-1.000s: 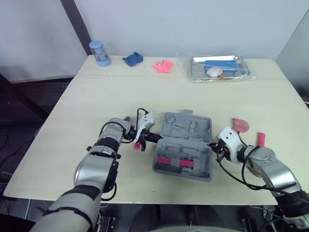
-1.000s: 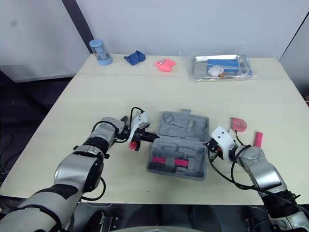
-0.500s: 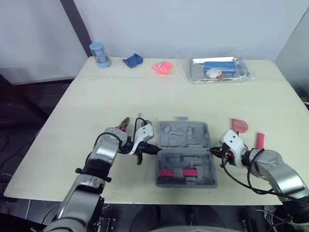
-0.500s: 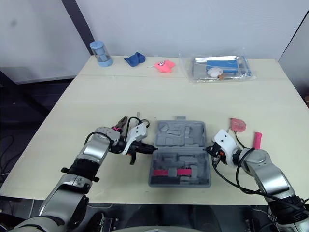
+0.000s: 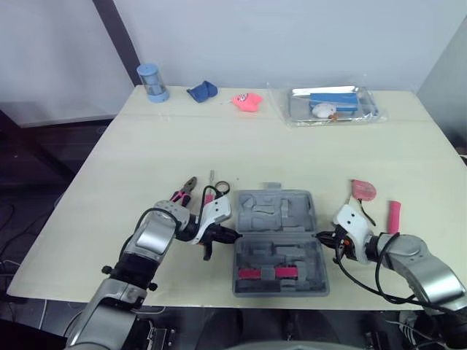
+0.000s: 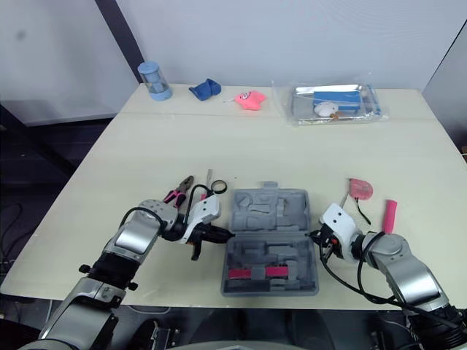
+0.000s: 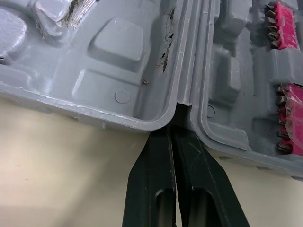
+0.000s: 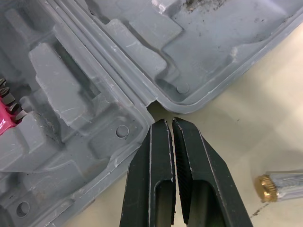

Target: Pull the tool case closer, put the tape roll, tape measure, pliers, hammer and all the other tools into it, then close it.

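Grey moulded plastic, the tool case [image 5: 279, 237] lies open near the front edge of the table [image 5: 146, 146], between both arms. The left gripper [image 5: 225, 235] and right gripper [image 5: 325, 238] each have their fingers pressed together, tips at the hinge notches on either side. The case looks stiff, light and probably slippery, so the hinge ends or rim seem the safest holds. The pliers [image 5: 184, 191] wait beside it.

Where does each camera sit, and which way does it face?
Left and right eye views: on the head, looking forward and down at the open tool case; both arms show.
Left wrist view: on the left wrist, looking along the shut left gripper at the case's hinge.
Right wrist view: on the right wrist, looking along the shut right gripper at the hinge's other end.
Shared: all show the case.
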